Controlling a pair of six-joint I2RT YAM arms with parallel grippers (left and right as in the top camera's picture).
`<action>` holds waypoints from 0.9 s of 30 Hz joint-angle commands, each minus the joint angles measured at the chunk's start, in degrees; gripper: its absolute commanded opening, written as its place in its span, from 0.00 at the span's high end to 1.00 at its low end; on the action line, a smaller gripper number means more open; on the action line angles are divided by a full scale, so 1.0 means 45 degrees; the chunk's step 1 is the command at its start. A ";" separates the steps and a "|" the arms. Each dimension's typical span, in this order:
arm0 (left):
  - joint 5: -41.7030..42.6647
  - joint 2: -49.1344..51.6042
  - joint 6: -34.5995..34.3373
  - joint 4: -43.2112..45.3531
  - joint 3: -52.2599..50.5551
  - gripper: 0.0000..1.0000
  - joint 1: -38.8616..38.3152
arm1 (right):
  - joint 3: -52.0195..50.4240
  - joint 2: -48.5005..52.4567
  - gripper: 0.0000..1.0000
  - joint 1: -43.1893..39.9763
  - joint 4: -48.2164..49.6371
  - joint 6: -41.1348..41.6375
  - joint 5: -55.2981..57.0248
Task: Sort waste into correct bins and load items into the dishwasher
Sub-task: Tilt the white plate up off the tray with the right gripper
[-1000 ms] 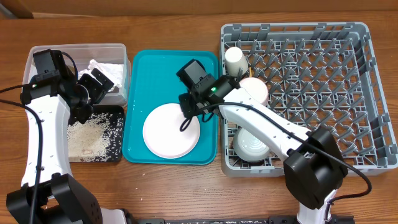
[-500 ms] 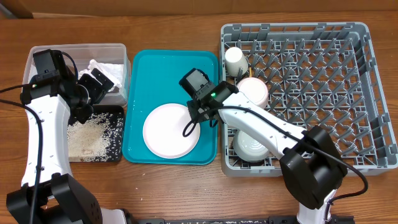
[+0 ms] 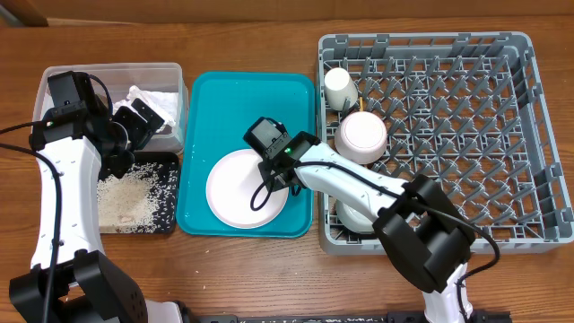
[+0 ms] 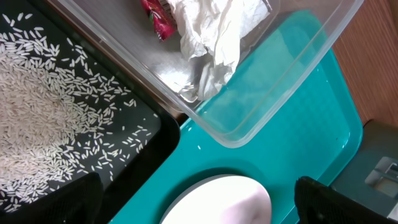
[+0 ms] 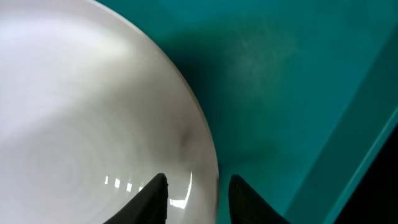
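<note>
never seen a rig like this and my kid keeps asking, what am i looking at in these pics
These are two robot arms at a wooden table, each ending in a two-finger gripper. One picture looks down from above; the other two come from cameras on the wrists. On the table: a clear tub holding paper napkins and a red wrapper, a black tray of rice, a teal tray with a pale plate, and a grey dish rack holding a cup and two bowls. The left gripper hangs open and empty above the tub's edge. The right gripper is low over the plate, fingers apart either side of its rim, holding nothing.
</note>
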 commanded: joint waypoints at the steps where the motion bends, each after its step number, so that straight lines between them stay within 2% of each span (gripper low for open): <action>1: -0.0073 -0.0121 0.0199 0.0015 0.0209 0.00 -0.0083 | -0.0068 0.0248 0.66 -0.0024 0.0083 -0.0049 0.0253; 5: -0.0073 -0.0121 0.0199 0.0015 0.0209 0.00 -0.0083 | -0.0068 0.0248 0.74 -0.0019 0.0058 -0.0044 0.0233; 23: -0.0073 -0.0121 0.0199 0.0015 0.0209 0.00 -0.0083 | -0.0073 0.0525 0.78 0.0039 -0.0350 0.0165 -0.0486; 27: -0.0073 -0.0121 0.0199 0.0015 0.0209 0.00 -0.0083 | -0.0073 0.0612 0.85 0.0039 -0.0311 0.0257 -0.0481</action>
